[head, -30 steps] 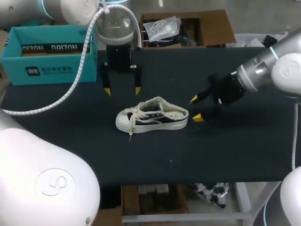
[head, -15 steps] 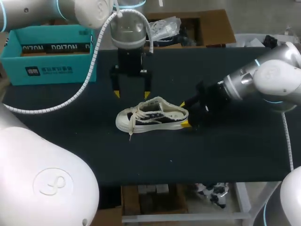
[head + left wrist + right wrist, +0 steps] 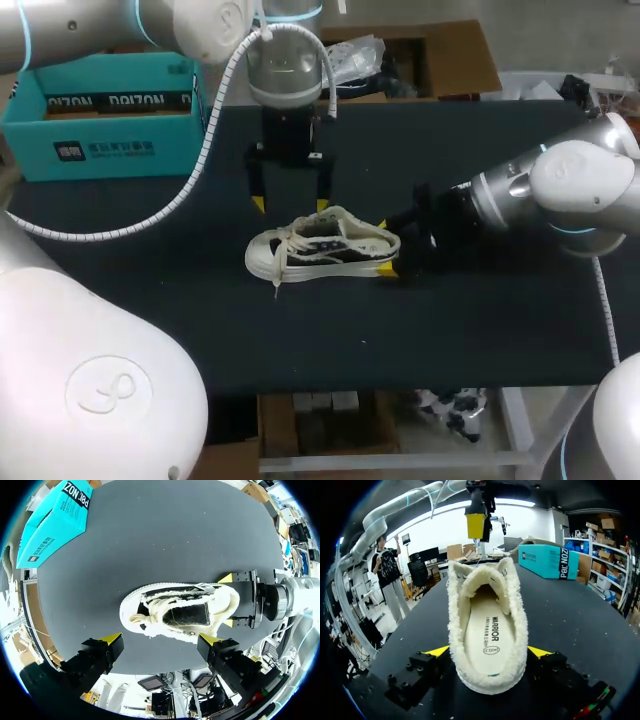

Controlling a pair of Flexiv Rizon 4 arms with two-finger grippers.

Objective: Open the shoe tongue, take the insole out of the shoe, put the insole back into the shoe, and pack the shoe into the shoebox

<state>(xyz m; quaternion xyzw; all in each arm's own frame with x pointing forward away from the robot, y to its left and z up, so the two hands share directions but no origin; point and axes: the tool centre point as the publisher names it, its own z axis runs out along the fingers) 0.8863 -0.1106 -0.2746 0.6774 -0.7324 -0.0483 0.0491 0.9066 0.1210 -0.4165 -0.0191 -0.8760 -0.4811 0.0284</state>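
Observation:
A cream, fleece-lined shoe (image 3: 322, 248) lies on its sole mid-table, toe to the left, laces loose. Its insole (image 3: 487, 635) lies inside. My left gripper (image 3: 290, 205) hangs open just behind and above the shoe (image 3: 180, 612), fingers pointing down. In its own view, the left gripper (image 3: 161, 639) has the shoe ahead of its fingers. My right gripper (image 3: 398, 250) is open at the heel, one finger on each side; the right gripper (image 3: 489, 651) view shows the heel between the yellow tips. The teal shoebox (image 3: 100, 120) stands at the table's back left.
The left arm's white cable (image 3: 190, 180) loops over the table between the shoebox and the shoe. Bare black table top (image 3: 400, 340) runs from the shoe to the front edge.
The left gripper moved right and down to just behind the shoe. The right gripper slid left until its fingers straddle the heel. The shoe has not moved.

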